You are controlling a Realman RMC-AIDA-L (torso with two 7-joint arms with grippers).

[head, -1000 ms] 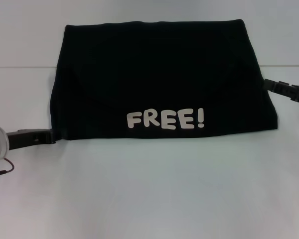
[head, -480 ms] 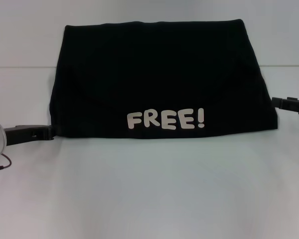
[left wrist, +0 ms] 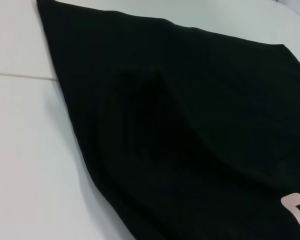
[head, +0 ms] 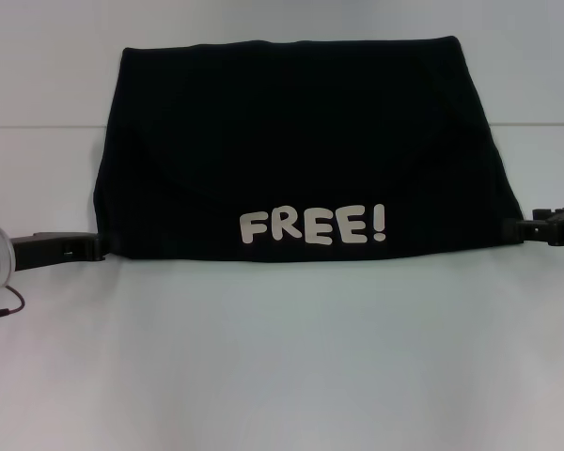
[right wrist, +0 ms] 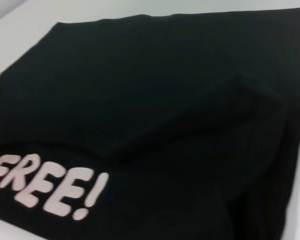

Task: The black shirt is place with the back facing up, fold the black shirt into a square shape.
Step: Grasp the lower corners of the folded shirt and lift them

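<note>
2 pincers [head: 94, 247] [head: 509, 228] beside 1 black shirt [head: 301, 150]

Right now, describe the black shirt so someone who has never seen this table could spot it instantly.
On the white table, the black shirt lies as a wide folded slab across the middle, flanked by the left end effector and right end effector at its near corners. Pale lettering "FREE!" along its near edge sets it apart from the rigid black end effectors.
</note>
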